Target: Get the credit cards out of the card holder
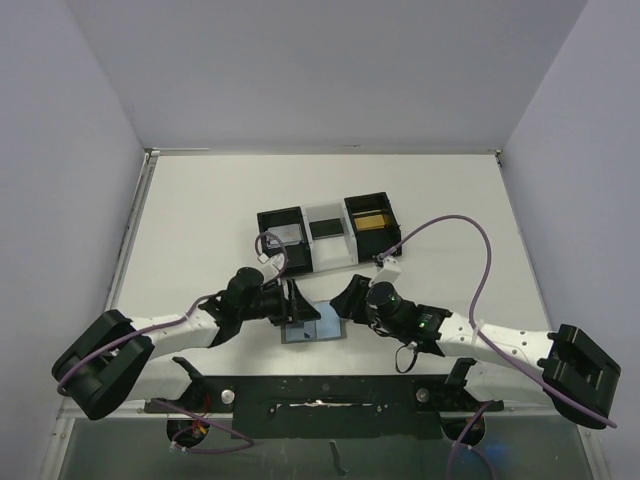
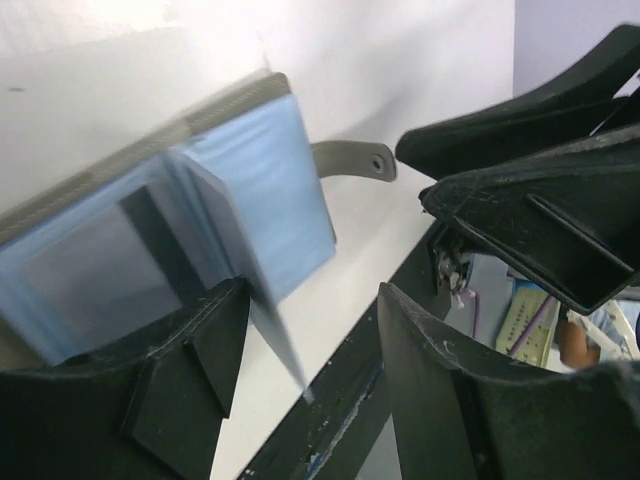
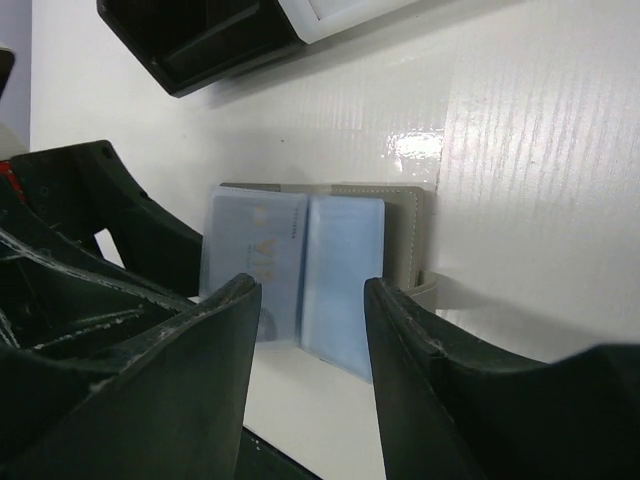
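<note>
We see the card holder open at the table's near edge, between left gripper and right gripper — both jaws apart, empty. Likely light, floppy, slick-sleeved — we'd pinch a card by its edge.

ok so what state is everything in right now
card holder: open, lying flat, blue inside up
left gripper: jaws open, nothing gripped
right gripper: jaws open, nothing gripped
tray: upright, yellow item in one end compartment
</note>
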`<state>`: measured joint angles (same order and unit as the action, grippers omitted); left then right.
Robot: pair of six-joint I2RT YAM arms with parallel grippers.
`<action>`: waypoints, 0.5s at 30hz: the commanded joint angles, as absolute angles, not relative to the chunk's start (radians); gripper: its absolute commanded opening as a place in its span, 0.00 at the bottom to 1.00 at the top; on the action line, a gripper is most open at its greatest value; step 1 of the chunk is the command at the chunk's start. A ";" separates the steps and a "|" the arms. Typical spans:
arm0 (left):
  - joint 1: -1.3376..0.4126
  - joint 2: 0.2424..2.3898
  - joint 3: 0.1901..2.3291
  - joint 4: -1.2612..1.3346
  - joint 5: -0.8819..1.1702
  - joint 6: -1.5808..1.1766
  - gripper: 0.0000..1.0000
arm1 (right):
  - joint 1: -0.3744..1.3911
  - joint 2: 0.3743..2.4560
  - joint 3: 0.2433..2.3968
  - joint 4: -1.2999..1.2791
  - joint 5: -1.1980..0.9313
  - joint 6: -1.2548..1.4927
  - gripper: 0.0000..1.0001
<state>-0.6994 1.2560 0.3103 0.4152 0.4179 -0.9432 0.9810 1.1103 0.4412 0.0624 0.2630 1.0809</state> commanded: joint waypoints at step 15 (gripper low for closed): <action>-0.812 1.163 0.349 0.383 0.174 -0.974 0.57 | 0.968 0.936 0.385 0.117 0.305 1.080 0.47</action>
<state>-0.8108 1.2537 0.3698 0.4076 0.2741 -0.9657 0.9749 0.9482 0.3977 0.0696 0.2977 1.0832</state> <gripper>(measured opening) 0.567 0.479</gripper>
